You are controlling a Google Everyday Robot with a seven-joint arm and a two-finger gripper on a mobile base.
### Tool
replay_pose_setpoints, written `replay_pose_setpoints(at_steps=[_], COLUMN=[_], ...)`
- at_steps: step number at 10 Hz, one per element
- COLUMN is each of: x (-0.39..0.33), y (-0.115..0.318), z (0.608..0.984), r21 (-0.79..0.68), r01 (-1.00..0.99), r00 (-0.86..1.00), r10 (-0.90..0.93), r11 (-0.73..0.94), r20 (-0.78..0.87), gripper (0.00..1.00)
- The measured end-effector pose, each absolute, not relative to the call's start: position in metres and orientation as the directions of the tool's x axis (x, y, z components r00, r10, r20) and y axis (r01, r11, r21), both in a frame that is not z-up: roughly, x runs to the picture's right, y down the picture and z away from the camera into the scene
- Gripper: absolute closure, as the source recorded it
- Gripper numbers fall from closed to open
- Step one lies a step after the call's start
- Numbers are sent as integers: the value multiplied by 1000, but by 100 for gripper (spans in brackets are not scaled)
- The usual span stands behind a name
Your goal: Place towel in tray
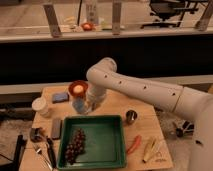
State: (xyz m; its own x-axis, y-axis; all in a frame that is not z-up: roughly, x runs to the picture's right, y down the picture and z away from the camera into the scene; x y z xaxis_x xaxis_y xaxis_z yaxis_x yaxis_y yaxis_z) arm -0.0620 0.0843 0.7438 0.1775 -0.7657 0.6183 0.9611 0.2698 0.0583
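Note:
The green tray (107, 145) lies at the front middle of the table, with a bunch of dark grapes (75, 145) in its left half. The towel (40, 106), a small whitish bundle, sits near the table's left edge, apart from the tray. My white arm reaches in from the right and bends down behind the tray. Its gripper (86, 106) hangs just past the tray's far left corner, shut, beside a small light-blue lump (77, 106) and in front of an orange bowl (77, 89). The wrist hides whether anything is in its grip. The gripper is well right of the towel.
A flat blue pad (60, 97) lies at the back left. A dark grey block (56, 128) and some utensils (44, 150) sit left of the tray. To the tray's right are a metal cup (131, 116), a red-orange stick (134, 144) and a yellowish item (150, 149).

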Motion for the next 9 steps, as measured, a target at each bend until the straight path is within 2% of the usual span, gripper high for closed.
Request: replay_pose_setpoints(at_steps=[9], x=[-34], y=[168], z=[718], r21=[-24], r01=[957], r00=[218], r10=[-662], r11=[290], r20=[717], gripper=[100])
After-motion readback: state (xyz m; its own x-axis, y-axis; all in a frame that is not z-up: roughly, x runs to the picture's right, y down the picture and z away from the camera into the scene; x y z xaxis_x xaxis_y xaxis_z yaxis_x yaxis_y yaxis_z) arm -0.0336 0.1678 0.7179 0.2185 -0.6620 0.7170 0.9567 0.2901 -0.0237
